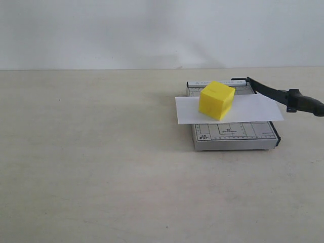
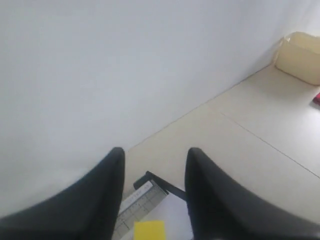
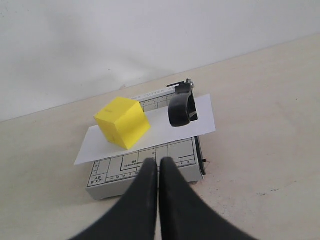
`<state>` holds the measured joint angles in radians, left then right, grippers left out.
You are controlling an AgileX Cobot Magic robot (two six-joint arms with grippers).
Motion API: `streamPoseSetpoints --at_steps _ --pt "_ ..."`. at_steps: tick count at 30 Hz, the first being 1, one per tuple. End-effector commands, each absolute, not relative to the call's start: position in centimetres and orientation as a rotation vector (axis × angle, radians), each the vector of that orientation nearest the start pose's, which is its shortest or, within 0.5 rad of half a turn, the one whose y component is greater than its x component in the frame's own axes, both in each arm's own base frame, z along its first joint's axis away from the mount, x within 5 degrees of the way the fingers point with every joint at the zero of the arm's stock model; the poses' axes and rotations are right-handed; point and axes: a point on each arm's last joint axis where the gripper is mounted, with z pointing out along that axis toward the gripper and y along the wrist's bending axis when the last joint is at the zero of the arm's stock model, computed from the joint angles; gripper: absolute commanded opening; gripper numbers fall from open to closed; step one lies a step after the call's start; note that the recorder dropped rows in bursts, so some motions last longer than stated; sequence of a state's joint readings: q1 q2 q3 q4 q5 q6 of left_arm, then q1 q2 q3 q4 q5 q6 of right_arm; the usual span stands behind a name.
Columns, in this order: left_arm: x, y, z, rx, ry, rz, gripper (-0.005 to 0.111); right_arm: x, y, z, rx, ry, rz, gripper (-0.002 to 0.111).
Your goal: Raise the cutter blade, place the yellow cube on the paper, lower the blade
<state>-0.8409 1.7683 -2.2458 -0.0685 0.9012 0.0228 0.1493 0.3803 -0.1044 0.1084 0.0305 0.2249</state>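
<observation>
The yellow cube [image 1: 216, 99] sits on the white paper [image 1: 253, 109], which lies across the grey trimmer base [image 1: 233, 135]. The cutter blade [image 1: 283, 94] is raised, its handle end out past the base's right side. No gripper shows in the exterior view. In the right wrist view my right gripper [image 3: 158, 162] is shut and empty, held back in front of the base [image 3: 145, 170], with the cube [image 3: 122, 122], paper [image 3: 200, 117] and blade handle [image 3: 180, 110] beyond. My left gripper [image 2: 155, 152] is open and empty, with the cube [image 2: 149, 230] and blade hinge [image 2: 160, 184] far below.
The trimmer stands on a beige table [image 1: 101, 162] against a white wall [image 1: 152, 30]. A cream-coloured box [image 2: 300, 57] and a small red thing [image 2: 317, 97] lie far off in the left wrist view.
</observation>
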Motion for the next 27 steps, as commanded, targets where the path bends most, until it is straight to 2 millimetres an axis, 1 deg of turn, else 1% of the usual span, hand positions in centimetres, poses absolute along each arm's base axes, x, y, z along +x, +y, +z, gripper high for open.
streamPoseSetpoints --at_steps 1,2,5,6,9,10,12,13,15,17,19,22,27 --pt "22.4 -25.7 51.0 0.804 1.653 -0.588 0.039 8.9 1.4 21.8 0.157 1.792 0.345 0.001" --pt "21.6 -24.6 50.7 0.792 1.636 -0.583 0.039 8.9 1.4 21.8 0.157 1.792 0.345 0.001" --pt "19.6 -21.5 47.7 0.760 1.592 -0.567 0.039 8.9 1.4 21.8 0.157 1.792 0.345 0.001" --pt "18.9 -20.2 46.4 0.724 1.585 -0.578 0.039 8.9 1.4 21.8 0.157 1.792 0.345 0.001" --pt "16.5 -16.0 41.3 0.573 1.603 -0.649 0.039 8.9 1.4 21.8 0.157 1.792 0.345 0.001" --pt "15.9 -14.8 39.1 0.527 1.617 -0.657 0.039 8.9 1.4 21.8 0.157 1.792 0.345 0.001" --pt "14.2 -12.1 35.2 0.420 1.618 -0.685 0.039 8.9 1.4 21.8 0.157 1.792 0.345 0.001" --pt "13.3 -10.9 33.9 0.379 1.599 -0.697 0.039 8.9 1.4 21.8 0.157 1.792 0.345 0.001" --pt "11.6 -8.9 30.6 0.333 1.554 -0.684 0.039 8.9 1.4 21.8 0.157 1.792 0.345 0.001" --pt "10.1 -7.4 28.4 0.311 1.494 -0.677 0.039 8.9 1.4 21.8 0.157 1.792 0.345 0.001" --pt "9.0 -6.3 26.4 0.291 1.461 -0.671 0.039 8.9 1.4 21.8 0.157 1.792 0.345 0.001" --pt "7.5 -5.0 24.7 0.286 1.445 -0.646 0.039 8.9 1.4 21.8 0.157 1.792 0.345 0.001" --pt "6.0 -4.0 23.1 0.339 1.437 -0.579 0.039 8.9 1.4 21.8 0.157 1.792 0.345 0.001"
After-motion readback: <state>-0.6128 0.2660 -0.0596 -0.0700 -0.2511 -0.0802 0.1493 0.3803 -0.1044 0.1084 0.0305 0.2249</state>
